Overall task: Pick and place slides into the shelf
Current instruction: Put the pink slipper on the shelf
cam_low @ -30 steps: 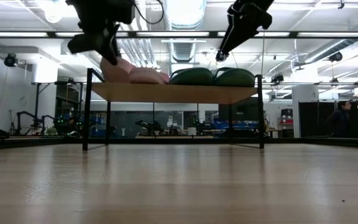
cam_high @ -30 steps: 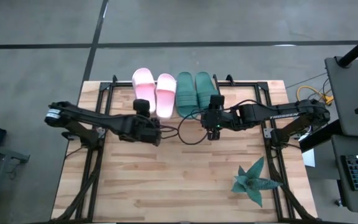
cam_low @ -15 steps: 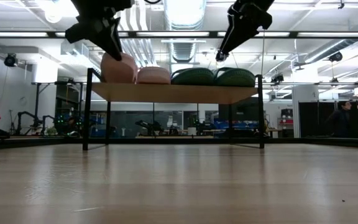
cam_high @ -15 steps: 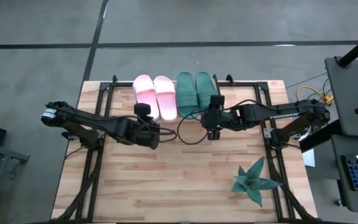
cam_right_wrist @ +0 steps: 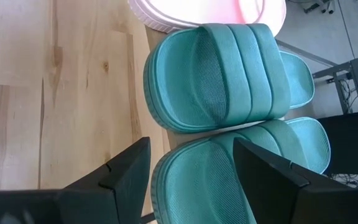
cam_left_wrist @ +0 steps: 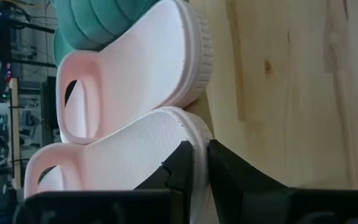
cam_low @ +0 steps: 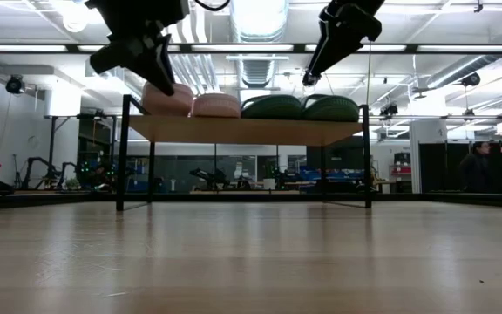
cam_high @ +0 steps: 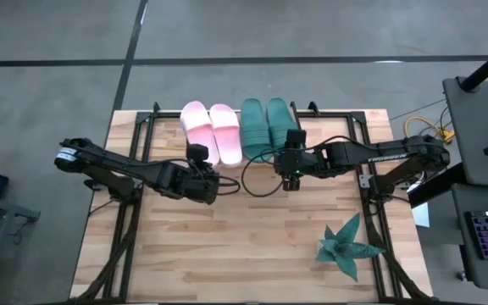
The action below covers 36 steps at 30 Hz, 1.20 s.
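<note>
Two arms reach in | left gripper (cam_high: 207, 180) pinched tight on a pink slide (cam_high: 213, 129) | right gripper (cam_high: 292, 174) spread wide, teal slides (cam_high: 267, 123) just ahead.

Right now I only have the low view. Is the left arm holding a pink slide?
Observer: Yes. The left wrist view shows the left jaws shut on the heel of a pink slide.
Operator: And the right arm?
Observer: The right jaws stand open over the heel of a green slide, gripping nothing.
Operator: Anything else on the table?
Observer: From above, a spiky teal plant sits on the table's right side, apart from the shelf.
</note>
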Motion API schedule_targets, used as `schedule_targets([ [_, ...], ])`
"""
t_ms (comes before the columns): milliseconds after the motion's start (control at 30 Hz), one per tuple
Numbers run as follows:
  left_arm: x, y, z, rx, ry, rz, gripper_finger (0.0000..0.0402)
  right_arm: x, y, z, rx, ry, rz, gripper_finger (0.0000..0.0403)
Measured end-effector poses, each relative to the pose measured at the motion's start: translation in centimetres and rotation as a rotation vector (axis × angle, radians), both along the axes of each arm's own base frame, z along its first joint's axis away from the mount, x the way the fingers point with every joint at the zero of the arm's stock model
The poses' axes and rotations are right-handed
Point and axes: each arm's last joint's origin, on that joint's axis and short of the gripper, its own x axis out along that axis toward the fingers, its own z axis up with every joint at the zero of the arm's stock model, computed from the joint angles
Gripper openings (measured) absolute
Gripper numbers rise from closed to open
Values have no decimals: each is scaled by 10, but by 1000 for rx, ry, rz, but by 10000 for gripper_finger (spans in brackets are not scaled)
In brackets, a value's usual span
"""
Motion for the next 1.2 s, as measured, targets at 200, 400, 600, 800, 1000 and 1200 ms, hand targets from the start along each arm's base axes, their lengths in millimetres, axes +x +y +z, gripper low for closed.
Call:
schedule_targets([
  [200, -2, 0, 1, 3, 28, -15, 60, 0, 0, 0, 0, 0, 0, 219],
  [400, -6, 2, 10, -25, -2, -25, 148, 0, 0, 0, 0, -1, 0, 219],
  [600, -9, 0, 28, -145, -58, -79, 224, 0, 0, 0, 0, -1, 0, 219],
  [800, -17, -1, 45, -161, -111, -95, 241, 0, 0, 0, 0, 0, 0, 219],
  [1000, -32, 7, 65, -52, -253, 28, 242, 0, 0, 0, 0, 0, 1, 219],
  [1200, -33, 31, 68, 46, -274, 170, 242, 0, 0, 0, 0, -5, 0, 219],
])
